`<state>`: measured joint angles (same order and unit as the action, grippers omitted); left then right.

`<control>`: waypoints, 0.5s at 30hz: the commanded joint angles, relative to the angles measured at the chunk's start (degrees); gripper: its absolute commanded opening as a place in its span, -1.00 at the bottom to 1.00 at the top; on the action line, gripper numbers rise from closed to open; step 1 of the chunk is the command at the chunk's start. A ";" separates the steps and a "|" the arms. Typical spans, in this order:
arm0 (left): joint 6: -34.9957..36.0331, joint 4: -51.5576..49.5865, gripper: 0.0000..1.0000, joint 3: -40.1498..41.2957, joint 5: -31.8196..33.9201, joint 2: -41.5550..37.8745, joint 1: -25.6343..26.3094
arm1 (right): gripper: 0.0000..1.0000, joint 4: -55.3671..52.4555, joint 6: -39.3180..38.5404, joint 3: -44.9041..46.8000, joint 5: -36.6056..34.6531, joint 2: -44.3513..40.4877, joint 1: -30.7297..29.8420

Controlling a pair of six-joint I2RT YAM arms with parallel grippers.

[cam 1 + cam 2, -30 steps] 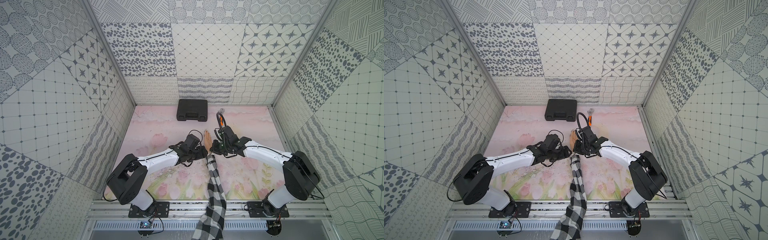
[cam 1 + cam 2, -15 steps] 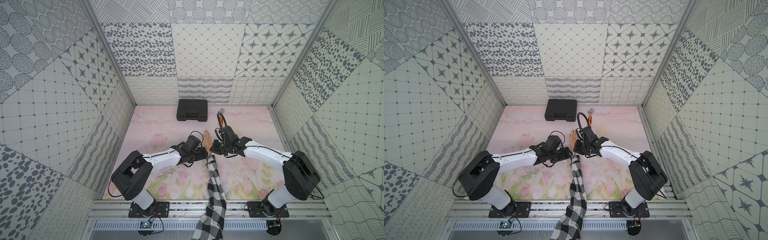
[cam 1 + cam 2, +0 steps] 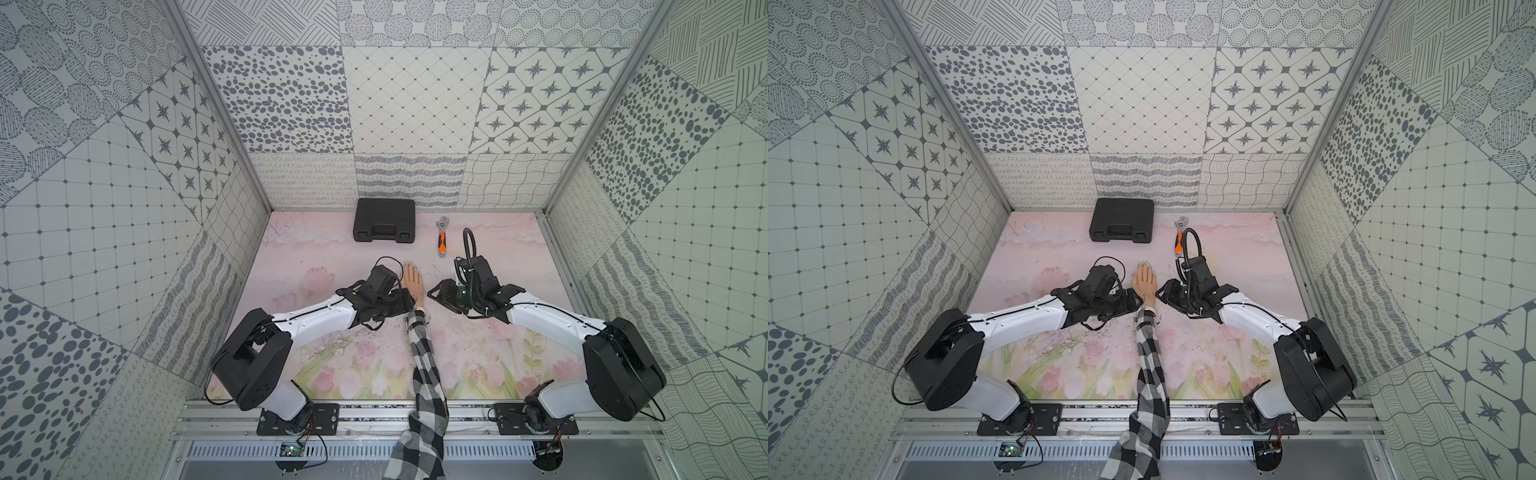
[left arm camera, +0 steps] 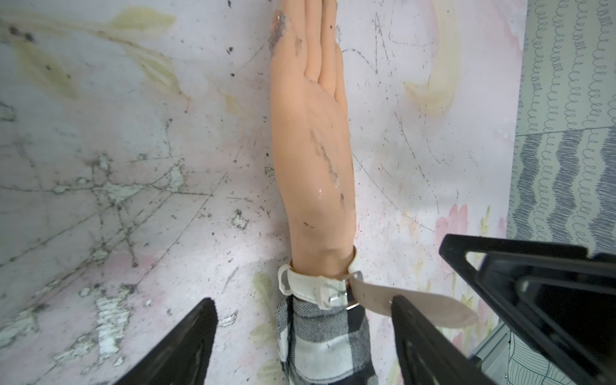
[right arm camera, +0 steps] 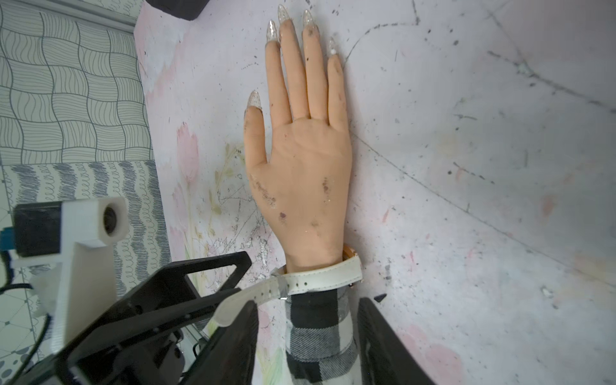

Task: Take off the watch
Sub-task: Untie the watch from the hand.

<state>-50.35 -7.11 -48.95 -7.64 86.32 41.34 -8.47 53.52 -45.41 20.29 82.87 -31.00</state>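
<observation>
The watch [image 5: 326,276] is located on the wrist of the mannequin hand [image 5: 300,173], between the palm and the cuff of the checked sleeve [image 5: 320,328]; hand and sleeve lie flat on the table mat [image 5: 466,200]. The left gripper [image 4: 303,300] is released, its jaws set wide to either side of the wrist. The right gripper [image 5: 308,301] is likewise seen with jaws apart, astride the sleeve. Nothing is grasped by either. Several faults are to be expected from here. The free tail [image 4: 373,295] is thin and smooth and may slip out of a shallow pinch. If it is pulled sideways while the prong of the buckle [image 4: 345,295] is seated, the watch is likely to be rotated round the wrist, or the hand dragged, rather than the strap freed. The cuff may be caught in place of the strap. The grippers stand close together, so contact between them is possible. The strap is slim, white and perforated, and is fastened by a small metal buckle. Only a copper-coloured edge of the case [image 5: 348,253] is shown; the face is hidden.
</observation>
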 commanded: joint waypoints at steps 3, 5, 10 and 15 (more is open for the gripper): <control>1.62 -4.36 0.68 1.54 3.54 -4.06 -1.07 | -0.34 10.64 4.69 1.98 4.91 2.94 -0.36; 1.48 -5.21 0.68 1.96 4.17 -4.86 -1.50 | -0.42 11.41 5.01 1.35 5.82 4.51 -0.77; 0.95 -5.37 0.68 3.64 4.80 -6.07 -2.30 | -0.48 11.12 5.02 -2.03 6.07 8.08 -3.06; 0.51 -4.70 0.68 4.81 4.40 -5.99 -2.38 | -0.44 10.91 5.28 -4.19 5.72 10.77 -5.09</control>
<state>-50.41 -10.59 -45.08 -4.58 80.82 39.35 -0.16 58.11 -47.62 25.65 92.29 -35.20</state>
